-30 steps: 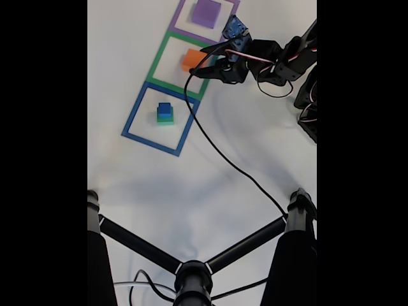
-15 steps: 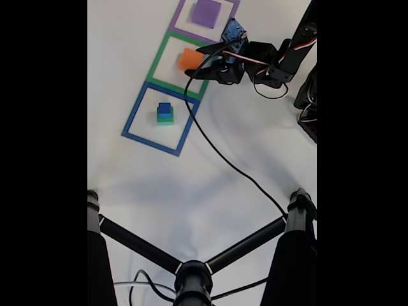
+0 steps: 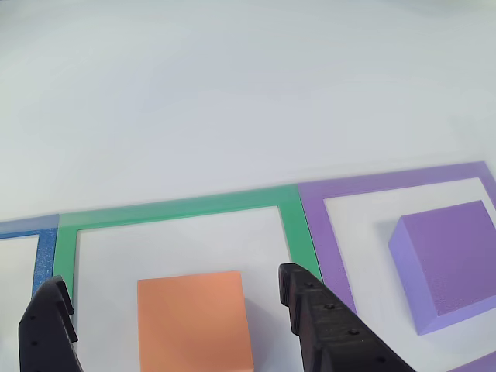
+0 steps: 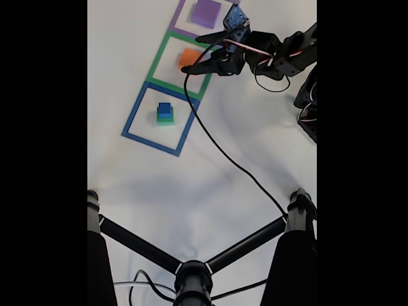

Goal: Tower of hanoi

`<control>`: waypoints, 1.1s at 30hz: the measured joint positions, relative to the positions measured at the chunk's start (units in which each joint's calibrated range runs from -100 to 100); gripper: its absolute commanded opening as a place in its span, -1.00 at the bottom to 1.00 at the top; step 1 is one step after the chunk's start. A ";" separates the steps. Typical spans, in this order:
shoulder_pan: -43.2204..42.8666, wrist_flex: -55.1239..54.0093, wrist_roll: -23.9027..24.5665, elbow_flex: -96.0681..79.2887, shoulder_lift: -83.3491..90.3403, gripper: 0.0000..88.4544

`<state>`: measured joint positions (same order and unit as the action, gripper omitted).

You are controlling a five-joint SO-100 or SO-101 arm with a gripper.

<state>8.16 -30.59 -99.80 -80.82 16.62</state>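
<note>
Where gripper [image 3: 174,310] gapes, orange block [image 3: 194,322], square, matte

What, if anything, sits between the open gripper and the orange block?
Nothing visible does. The gripper is open, its fingers either side of the orange block inside the green tape square; bare table shows in the gaps.

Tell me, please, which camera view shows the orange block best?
The other view: the orange block is large and near, lying inside the green tape square between the open fingers of the gripper. In the fixed view it is small, partly covered by the arm.
</note>
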 measured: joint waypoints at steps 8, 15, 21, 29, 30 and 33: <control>2.14 37.36 -0.20 10.06 25.02 -0.57; 1.07 72.50 -0.20 29.25 33.67 -0.78; -2.24 94.18 -0.20 43.87 36.69 -0.85; -10.20 107.32 0.00 51.27 40.97 -0.78; -11.27 107.64 0.00 51.53 41.31 -0.74; -13.99 108.19 0.00 51.53 41.98 -0.69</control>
<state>-5.83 77.60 -99.80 -29.29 58.61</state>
